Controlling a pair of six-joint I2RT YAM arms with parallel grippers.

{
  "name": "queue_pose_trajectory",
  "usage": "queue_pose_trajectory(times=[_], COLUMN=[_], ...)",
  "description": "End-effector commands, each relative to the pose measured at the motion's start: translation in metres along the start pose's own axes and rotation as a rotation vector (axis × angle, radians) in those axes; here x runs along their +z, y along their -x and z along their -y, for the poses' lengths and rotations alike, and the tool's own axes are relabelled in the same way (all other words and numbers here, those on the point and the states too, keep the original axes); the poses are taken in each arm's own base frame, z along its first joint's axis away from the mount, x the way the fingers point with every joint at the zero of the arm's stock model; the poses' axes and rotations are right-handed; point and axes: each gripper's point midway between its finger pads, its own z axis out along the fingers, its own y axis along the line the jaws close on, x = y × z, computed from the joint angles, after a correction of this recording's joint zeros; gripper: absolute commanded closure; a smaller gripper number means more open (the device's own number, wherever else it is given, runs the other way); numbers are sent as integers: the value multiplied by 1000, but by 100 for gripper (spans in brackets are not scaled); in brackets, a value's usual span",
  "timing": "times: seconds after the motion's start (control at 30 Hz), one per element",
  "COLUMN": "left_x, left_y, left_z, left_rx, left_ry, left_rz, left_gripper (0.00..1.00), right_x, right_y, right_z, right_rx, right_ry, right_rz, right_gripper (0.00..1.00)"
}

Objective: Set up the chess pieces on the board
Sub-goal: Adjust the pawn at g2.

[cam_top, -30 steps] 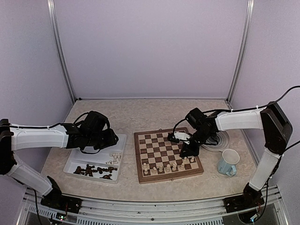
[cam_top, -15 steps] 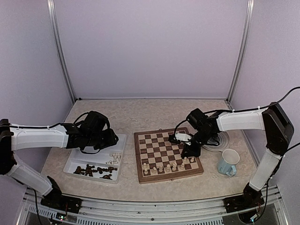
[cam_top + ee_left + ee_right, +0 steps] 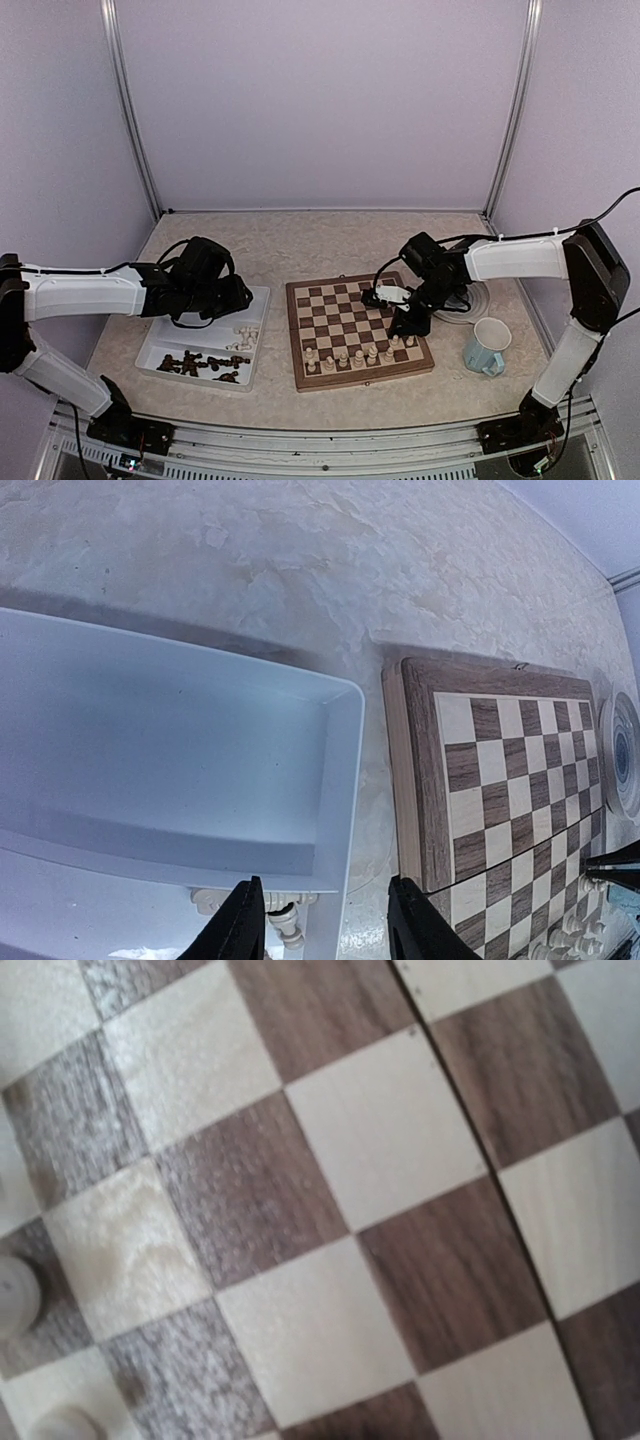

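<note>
The board [image 3: 340, 300] lies mid-frame in the top view on the tabletop [image 3: 300, 235]. Cream chessmen [image 3: 350, 355] are lined along its lower rows, likely the first side being filled. The left arm [image 3: 90, 295] hangs over the white tray [image 3: 165, 340] at lower left, which holds dark chessmen [image 3: 195, 363] and spare cream chessmen [image 3: 242, 340]. Its jaws stand spread with nothing between them, probably poised for a pick. The right arm [image 3: 510, 258] reaches low over the board's right side with its jaws pressed together. Its own camera shows blurred squares, two cream chessmen at the edge and none of its fingers, so I cannot tell whether a piece is pinched. The left wrist view cuts off most of the tray's contents.
</note>
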Motion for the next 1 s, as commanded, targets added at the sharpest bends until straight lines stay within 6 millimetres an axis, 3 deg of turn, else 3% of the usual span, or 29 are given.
queue_pose_trajectory(times=[0.0,0.2,0.37,0.57,0.97], left_x=[1,3,3,4,8], left_y=[5,5,7,7,6], left_z=[5,6,10,10,12], left_rx=[11,12,16,20,23], left_ry=[-16,-17,-22,-21,-27], left_rz=[11,8,8,6,-2], left_gripper=[57,57,57,57,57], right_x=[-8,-13,-22,-27,-15], right_y=[-5,0,16,33,32], right_z=[-4,2,11,8,0], right_rx=[0,18,38,37,-2], right_ry=[0,-31,-51,-4,36], right_rz=[1,9,47,76,4], right_gripper=[91,90,88,84,79])
